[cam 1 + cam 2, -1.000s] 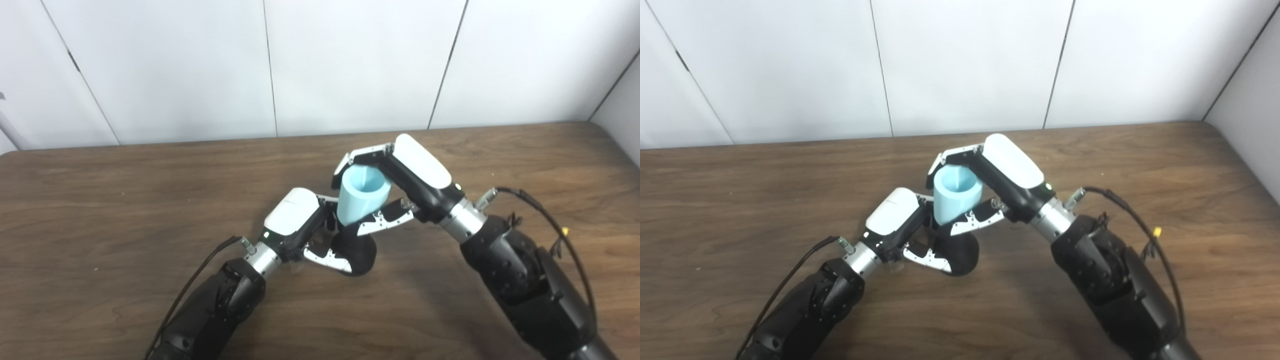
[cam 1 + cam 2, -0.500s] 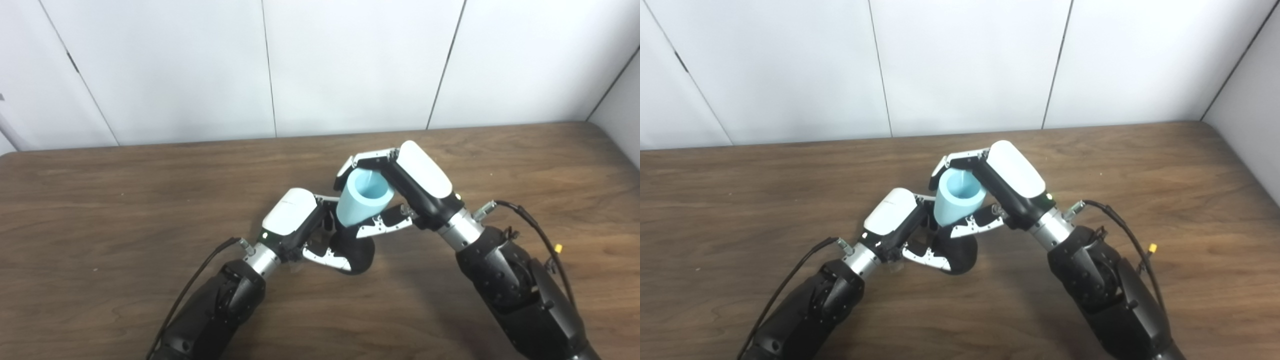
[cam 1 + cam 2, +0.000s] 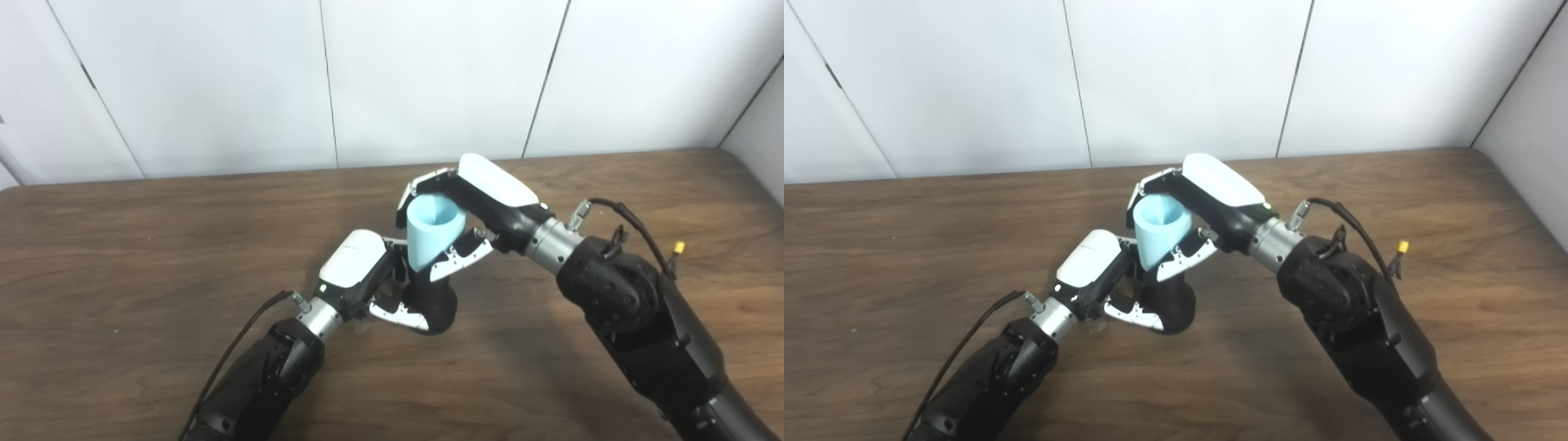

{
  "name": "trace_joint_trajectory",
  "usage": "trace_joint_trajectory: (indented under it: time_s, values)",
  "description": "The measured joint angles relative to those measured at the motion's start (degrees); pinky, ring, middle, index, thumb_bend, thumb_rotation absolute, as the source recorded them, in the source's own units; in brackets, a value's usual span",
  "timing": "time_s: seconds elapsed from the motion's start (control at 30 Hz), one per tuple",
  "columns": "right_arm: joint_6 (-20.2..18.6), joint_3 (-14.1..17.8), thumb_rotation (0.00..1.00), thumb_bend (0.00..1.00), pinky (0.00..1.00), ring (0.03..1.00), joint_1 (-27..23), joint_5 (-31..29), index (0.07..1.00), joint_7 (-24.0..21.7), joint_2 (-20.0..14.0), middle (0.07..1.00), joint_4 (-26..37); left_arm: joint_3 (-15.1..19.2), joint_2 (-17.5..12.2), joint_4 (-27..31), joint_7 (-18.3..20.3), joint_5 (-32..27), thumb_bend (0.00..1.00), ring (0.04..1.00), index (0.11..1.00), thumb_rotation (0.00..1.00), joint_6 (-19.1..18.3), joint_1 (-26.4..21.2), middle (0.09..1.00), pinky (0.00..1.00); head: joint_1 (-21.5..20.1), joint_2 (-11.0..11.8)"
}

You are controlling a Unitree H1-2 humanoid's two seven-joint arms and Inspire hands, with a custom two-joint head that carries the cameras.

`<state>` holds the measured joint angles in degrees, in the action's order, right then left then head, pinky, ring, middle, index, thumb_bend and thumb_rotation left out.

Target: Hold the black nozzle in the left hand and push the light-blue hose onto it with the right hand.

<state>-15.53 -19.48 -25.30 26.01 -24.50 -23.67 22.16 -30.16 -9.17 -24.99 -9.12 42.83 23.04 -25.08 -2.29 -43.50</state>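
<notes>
Both hands are grasping: left hand (image 3: pixel 367 278) clasping black nozzle (image 3: pixel 433 303), right hand (image 3: pixel 474 205) holding light-blue hose (image 3: pixel 429 236) directly above it.

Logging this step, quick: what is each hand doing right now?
Left hand: shut on the black nozzle.
Right hand: shut on the light-blue hose.

The lower end of the light-blue hose (image 3: pixel 431 234) disappears behind the right hand (image 3: pixel 474 205) and its thumb, so the join with the black nozzle (image 3: pixel 433 303) cannot be seen — seated or merely touching, unclear. The left hand (image 3: pixel 367 278) covers the nozzle's near side — both forearms run off the bottom edge.
</notes>
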Motion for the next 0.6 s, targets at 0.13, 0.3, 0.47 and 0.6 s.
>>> trace_joint_trajectory:
  time_s: [0.13, 0.3, 0.47, 0.6]
  values:
    - [-5.5, -1.1, 0.00, 0.52, 0.32, 0.398, -1.8, -0.3, 0.528, -2.5, -0.8, 0.452, 1.4, 0.0, 0.0, 0.0, 0.1, 0.0, 0.52, 0.385, 0.507, 0.00, -0.1, 0.0, 0.443, 0.33, 0.0, 0.0]
    - [-7.9, -1.4, 0.00, 0.52, 0.34, 0.401, -2.9, -0.2, 0.528, -5.1, -1.2, 0.458, 1.5, -0.1, 0.0, 0.0, 0.1, 0.0, 0.52, 0.389, 0.508, 0.00, -0.2, 0.1, 0.443, 0.33, 0.3, -0.4]
    - [-7.9, -1.3, 0.00, 0.52, 0.32, 0.387, -2.1, -0.9, 0.532, -4.8, -1.5, 0.453, 1.9, -0.2, -0.1, 0.2, 0.1, 0.1, 0.52, 0.388, 0.513, 0.00, -0.2, 0.2, 0.439, 0.33, 0.4, -0.7]
    - [-7.7, -1.1, 0.00, 0.51, 0.31, 0.385, -0.2, -1.6, 0.532, -3.3, -1.6, 0.462, 2.6, -0.2, -0.2, 0.6, 0.4, 0.3, 0.52, 0.376, 0.511, 0.00, -0.2, 0.4, 0.434, 0.31, 0.3, -0.9]
